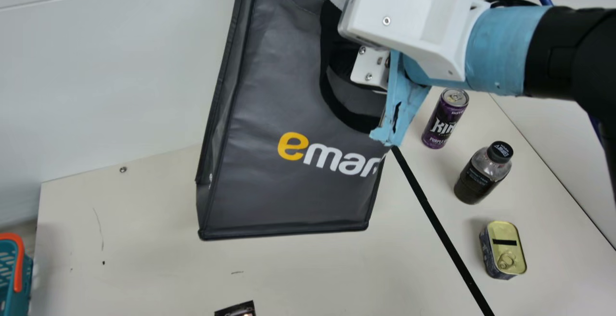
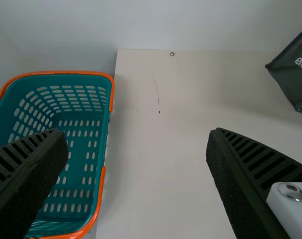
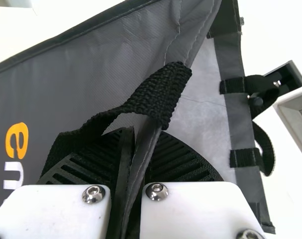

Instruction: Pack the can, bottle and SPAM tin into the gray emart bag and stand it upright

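Note:
In the main view my right gripper [image 1: 373,73] is at the upper side of the gray emart bag [image 1: 288,191], which hangs tilted and seems raised off the table. The right wrist view has my right gripper [image 3: 133,164] shut on the bag's rim [image 3: 150,144], beside the black strap handle [image 3: 158,92]. The purple can [image 1: 442,121], the dark bottle [image 1: 481,176] and the SPAM tin [image 1: 504,248] are right of the bag, outside it; can and bottle stand upright. My left gripper [image 2: 141,184] is open and holds nothing, with the bag's corner [image 2: 295,74] farther off.
A teal basket with orange handles [image 2: 73,154] is beside the table's left edge. A white wall [image 1: 120,80] rises behind the table [image 1: 144,258]. Black tape [image 1: 433,222] runs between the bag and the items. A small dark packet [image 1: 238,309] lies at the front.

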Tool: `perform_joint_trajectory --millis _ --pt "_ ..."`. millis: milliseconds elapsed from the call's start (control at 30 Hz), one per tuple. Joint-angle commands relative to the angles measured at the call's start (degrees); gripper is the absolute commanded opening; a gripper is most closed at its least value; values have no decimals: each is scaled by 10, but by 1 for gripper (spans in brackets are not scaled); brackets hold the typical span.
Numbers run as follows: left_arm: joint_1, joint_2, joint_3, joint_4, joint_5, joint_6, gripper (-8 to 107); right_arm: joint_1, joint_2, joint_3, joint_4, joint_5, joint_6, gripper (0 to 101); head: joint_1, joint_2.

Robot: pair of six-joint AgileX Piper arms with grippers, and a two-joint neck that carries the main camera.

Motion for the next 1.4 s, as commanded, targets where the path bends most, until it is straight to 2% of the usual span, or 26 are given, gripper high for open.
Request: perform_joint_trajectory --millis 0,433,733,1367 --pt "0 0 0 0 0 0 90 6 -6 3 -6 -1 2 0 -13 0" --pt "0 0 0 0 0 0 90 62 -54 33 -53 -1 23 0 -13 0" --pt "0 0 0 0 0 0 90 95 -81 78 -80 -1 34 0 -13 0" --pt "0 0 0 0 0 0 90 128 -107 175 -86 -1 68 0 -13 0"
